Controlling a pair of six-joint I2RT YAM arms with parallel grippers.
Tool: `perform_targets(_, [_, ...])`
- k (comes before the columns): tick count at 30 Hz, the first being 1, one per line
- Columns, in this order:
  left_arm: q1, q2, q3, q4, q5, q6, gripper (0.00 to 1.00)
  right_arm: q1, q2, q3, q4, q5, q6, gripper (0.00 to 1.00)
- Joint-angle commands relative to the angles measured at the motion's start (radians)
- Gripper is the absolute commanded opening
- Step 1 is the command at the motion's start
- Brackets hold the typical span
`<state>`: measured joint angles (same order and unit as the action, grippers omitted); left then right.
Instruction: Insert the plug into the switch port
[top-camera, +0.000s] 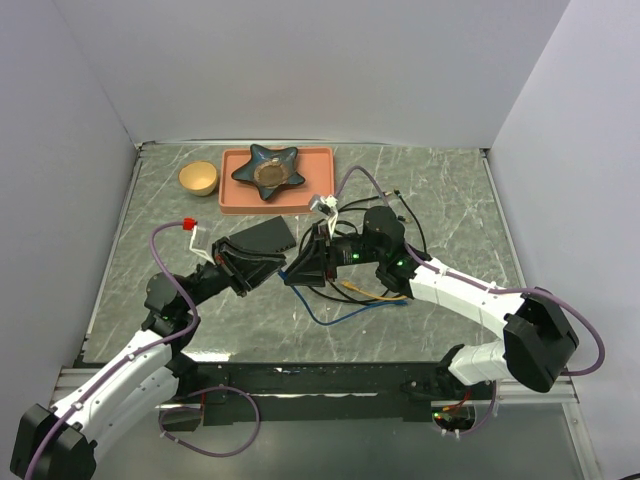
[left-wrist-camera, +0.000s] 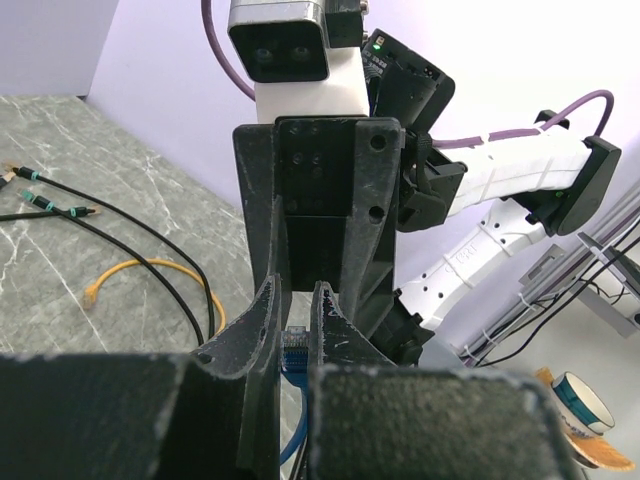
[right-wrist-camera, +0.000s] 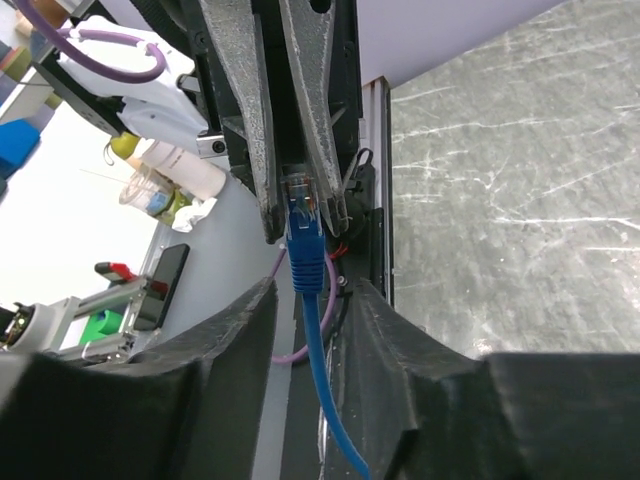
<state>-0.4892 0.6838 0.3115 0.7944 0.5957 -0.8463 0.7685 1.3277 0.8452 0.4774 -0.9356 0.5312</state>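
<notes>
The left pincer (left-wrist-camera: 297, 300) is pressed together on the blue plug (right-wrist-camera: 303, 230), at the middle of the overhead view. The right pincer (right-wrist-camera: 312, 290) meets it nose to nose, fingers spread on either side of the plug's blue cable (right-wrist-camera: 325, 400) without touching it. The switch port (top-camera: 262, 235) lies flat on the worktop (top-camera: 450, 200), just above the left pincer. A yellow cable (left-wrist-camera: 150, 264) trails under the right arm. An orange-pink tray (top-camera: 240, 200) holding a star-shaped dish (top-camera: 268, 170) and a wooden bowl (top-camera: 198, 178) sit at upper left.
</notes>
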Motion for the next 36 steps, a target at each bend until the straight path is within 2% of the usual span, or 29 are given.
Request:
perform_targets(1, [-0.008,-0.001,0.008,0.034,-0.011,0.018,0.01,0.009,-0.006,0.028,0.023,0.003,0.001,0.4])
perform_targets(11, [-0.011,0.002,0.015,0.009,-0.014,0.029,0.02,0.02,0.001,0.035,0.04,0.007,0.021,0.36])
perform_targets(12, [-0.011,0.003,0.017,0.008,-0.016,0.03,0.02,0.022,-0.001,0.037,0.038,0.018,0.024,0.22])
perform_targets(13, [-0.011,0.005,0.017,0.006,-0.016,0.03,0.02,0.023,0.002,0.04,0.03,0.024,0.024,0.16])
perform_targets(14, [-0.011,0.005,0.02,0.002,-0.016,0.032,0.02,0.025,0.001,0.041,0.017,0.03,0.021,0.06])
perform_targets(17, [-0.012,0.005,0.021,-0.007,-0.02,0.036,0.04,0.028,-0.005,0.049,-0.049,0.078,-0.006,0.0])
perform_targets(18, [-0.012,0.005,0.024,-0.021,-0.022,0.041,0.1,0.026,-0.007,0.049,-0.062,0.087,-0.014,0.0])
perform_targets(19, [-0.012,0.002,0.026,-0.032,-0.023,0.044,0.21,0.028,-0.015,0.051,-0.075,0.109,-0.026,0.0])
perform_targets(20, [-0.012,0.0,0.035,-0.043,-0.027,0.05,0.42,0.029,-0.022,0.049,-0.092,0.116,-0.036,0.0])
perform_targets(21, [-0.012,-0.003,0.041,-0.084,-0.042,0.061,0.76,0.031,-0.028,0.049,-0.115,0.124,-0.043,0.0])
perform_targets(23, [-0.012,-0.016,0.066,-0.138,-0.074,0.07,0.9,0.032,-0.047,0.045,-0.144,0.159,-0.063,0.0])
perform_targets(25, [-0.012,-0.038,0.074,-0.181,-0.112,0.076,0.98,0.032,-0.065,0.041,-0.177,0.175,-0.082,0.0])
perform_targets(26, [-0.012,-0.047,0.071,-0.185,-0.122,0.078,1.0,0.034,-0.07,0.04,-0.187,0.196,-0.085,0.0])
perform_targets(29, [-0.012,-0.085,0.067,-0.224,-0.169,0.084,0.97,0.037,-0.093,0.04,-0.25,0.231,-0.114,0.0])
perform_targets(32, [-0.012,-0.135,0.066,-0.285,-0.247,0.101,0.96,0.063,-0.131,0.048,-0.35,0.335,-0.169,0.0])
perform_targets(35, [-0.012,-0.19,0.054,-0.325,-0.324,0.095,0.96,0.123,-0.174,0.072,-0.472,0.525,-0.246,0.0])
perform_targets(36, [-0.012,-0.213,0.049,-0.33,-0.335,0.096,0.96,0.138,-0.185,0.089,-0.511,0.641,-0.285,0.0])
